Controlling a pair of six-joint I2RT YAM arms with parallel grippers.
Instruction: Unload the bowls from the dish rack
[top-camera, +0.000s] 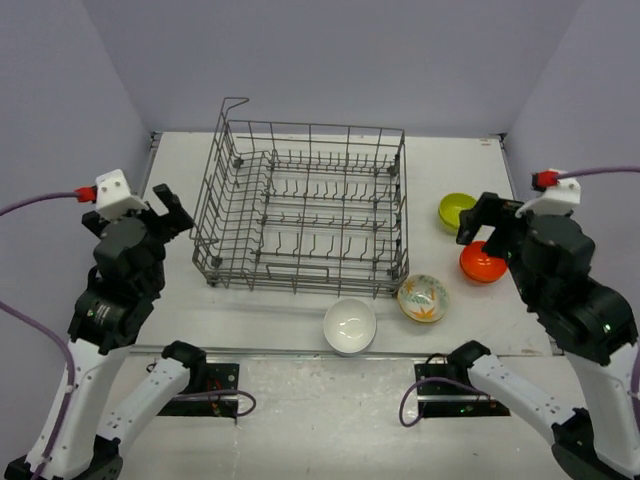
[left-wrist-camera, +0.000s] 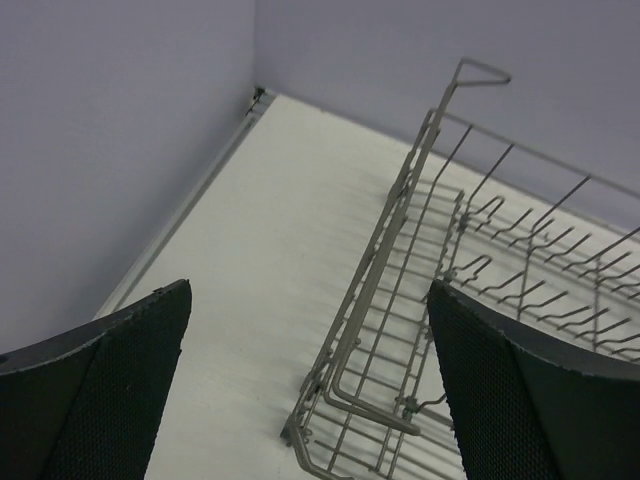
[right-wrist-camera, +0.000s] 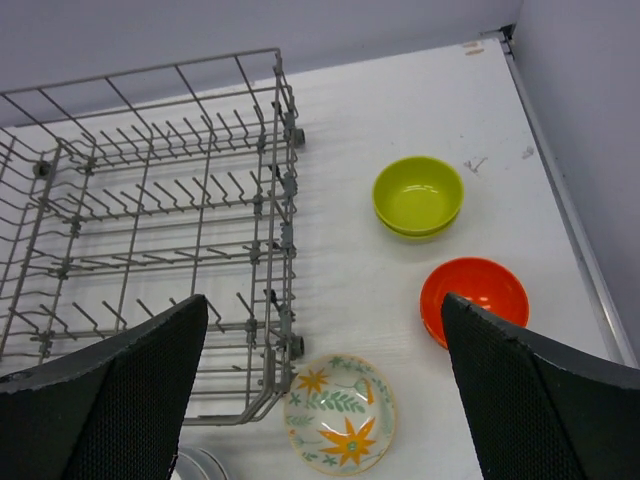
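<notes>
The grey wire dish rack (top-camera: 300, 285) stands mid-table, and no bowl shows inside it. Four spots on the table hold bowls: a white one (top-camera: 350, 325) in front of the rack, a floral one (top-camera: 423, 298) by its front right corner, an orange one (top-camera: 480, 263) and a yellow-green one (top-camera: 456, 211) further right. My right gripper (top-camera: 480, 225) hangs open above the orange bowl (right-wrist-camera: 480, 292), holding nothing. The right wrist view also shows the floral bowl (right-wrist-camera: 340, 413) and the yellow-green bowl (right-wrist-camera: 418, 195), which looks like a stack of two. My left gripper (top-camera: 165, 212) is open, left of the rack (left-wrist-camera: 400, 230).
The table's right edge rail (right-wrist-camera: 585, 260) runs close to the orange bowl. A raised wire loop (top-camera: 235, 102) sticks up at the rack's far left corner. Purple walls enclose the table on three sides.
</notes>
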